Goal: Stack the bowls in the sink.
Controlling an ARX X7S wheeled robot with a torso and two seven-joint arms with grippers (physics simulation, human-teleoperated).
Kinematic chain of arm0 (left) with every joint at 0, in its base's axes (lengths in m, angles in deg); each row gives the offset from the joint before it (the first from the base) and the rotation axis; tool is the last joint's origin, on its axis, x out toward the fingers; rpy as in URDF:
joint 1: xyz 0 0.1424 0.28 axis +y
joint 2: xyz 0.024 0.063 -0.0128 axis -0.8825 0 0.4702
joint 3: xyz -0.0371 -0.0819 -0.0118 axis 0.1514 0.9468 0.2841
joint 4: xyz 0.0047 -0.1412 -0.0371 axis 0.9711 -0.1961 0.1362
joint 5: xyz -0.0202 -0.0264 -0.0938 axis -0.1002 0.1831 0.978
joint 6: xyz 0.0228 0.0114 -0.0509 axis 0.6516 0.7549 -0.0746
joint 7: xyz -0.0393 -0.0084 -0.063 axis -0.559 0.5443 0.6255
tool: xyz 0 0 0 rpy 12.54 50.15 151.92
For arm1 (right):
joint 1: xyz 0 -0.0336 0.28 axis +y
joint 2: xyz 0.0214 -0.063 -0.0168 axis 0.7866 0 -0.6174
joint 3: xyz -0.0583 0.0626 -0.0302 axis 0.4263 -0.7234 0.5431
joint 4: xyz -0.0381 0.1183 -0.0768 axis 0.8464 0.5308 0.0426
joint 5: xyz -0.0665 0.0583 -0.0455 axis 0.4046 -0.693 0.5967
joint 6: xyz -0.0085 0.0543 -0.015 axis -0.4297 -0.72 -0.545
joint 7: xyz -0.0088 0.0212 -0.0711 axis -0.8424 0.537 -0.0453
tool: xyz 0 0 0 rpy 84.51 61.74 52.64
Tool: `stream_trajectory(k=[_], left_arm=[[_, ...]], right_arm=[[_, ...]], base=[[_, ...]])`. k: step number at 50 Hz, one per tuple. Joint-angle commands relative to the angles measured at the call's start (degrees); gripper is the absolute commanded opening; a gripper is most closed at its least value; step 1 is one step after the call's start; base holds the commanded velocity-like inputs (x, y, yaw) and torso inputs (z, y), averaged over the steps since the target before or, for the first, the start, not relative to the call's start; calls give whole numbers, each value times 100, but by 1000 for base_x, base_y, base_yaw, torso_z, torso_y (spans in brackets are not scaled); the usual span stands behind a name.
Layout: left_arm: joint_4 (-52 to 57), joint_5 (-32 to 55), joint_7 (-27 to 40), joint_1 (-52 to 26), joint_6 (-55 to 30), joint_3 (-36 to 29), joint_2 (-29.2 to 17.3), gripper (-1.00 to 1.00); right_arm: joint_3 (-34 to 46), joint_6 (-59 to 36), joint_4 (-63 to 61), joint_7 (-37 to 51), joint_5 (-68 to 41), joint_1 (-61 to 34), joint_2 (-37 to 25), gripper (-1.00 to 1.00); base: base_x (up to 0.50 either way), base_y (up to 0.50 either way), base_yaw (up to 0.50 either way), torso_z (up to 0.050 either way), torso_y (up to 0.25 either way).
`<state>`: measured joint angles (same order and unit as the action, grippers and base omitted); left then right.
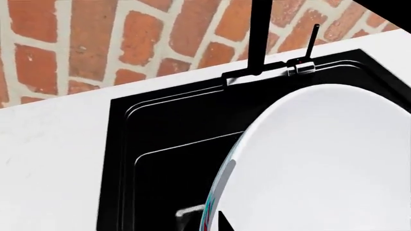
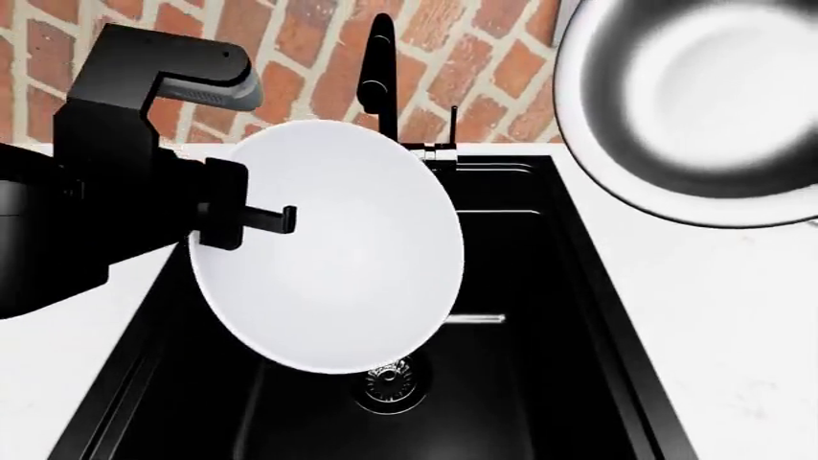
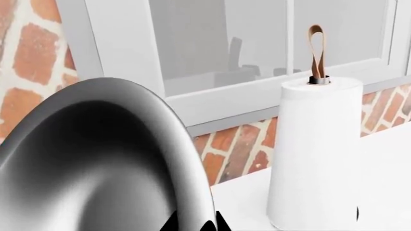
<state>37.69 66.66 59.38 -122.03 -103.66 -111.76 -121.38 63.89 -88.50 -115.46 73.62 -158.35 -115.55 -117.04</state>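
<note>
The large white bowl [image 2: 339, 249] hangs tilted above the matte-black sink [image 2: 562, 316], its open side facing the head camera. My left gripper [image 2: 275, 220] is shut on its rim, one finger lying inside. In the left wrist view this white bowl [image 1: 321, 163] fills one side, a teal-and-pink edge showing beside my left gripper [image 1: 215, 224], with the sink [image 1: 167, 144] below. The smaller silver-grey bowl [image 2: 715, 96] with a shiny inside is held high, close to the head camera. In the right wrist view my right gripper [image 3: 196, 222] is shut on the wall of that silver-grey bowl [image 3: 96, 163].
A black faucet [image 2: 377, 67] rises at the sink's back edge, before a brick wall. The round metal drain [image 2: 390, 380] lies in the basin floor. White counter [image 2: 729, 326] borders the sink. A paper towel roll [image 3: 314, 154] stands under a window.
</note>
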Motion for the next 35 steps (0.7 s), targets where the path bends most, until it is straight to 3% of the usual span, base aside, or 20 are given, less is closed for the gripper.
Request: stream_trajectory(k=[1, 35], left_arm=[[97, -121, -246, 282, 252, 100, -1, -100], [107, -458, -807, 862, 556, 74, 234, -100]], right_arm=[[-42, 39, -13, -35, 78, -6, -5, -100], [-73, 232, -51, -167, 193, 250, -58, -100]], base=[[0, 0, 0, 0, 0], [0, 0, 0, 0, 1]])
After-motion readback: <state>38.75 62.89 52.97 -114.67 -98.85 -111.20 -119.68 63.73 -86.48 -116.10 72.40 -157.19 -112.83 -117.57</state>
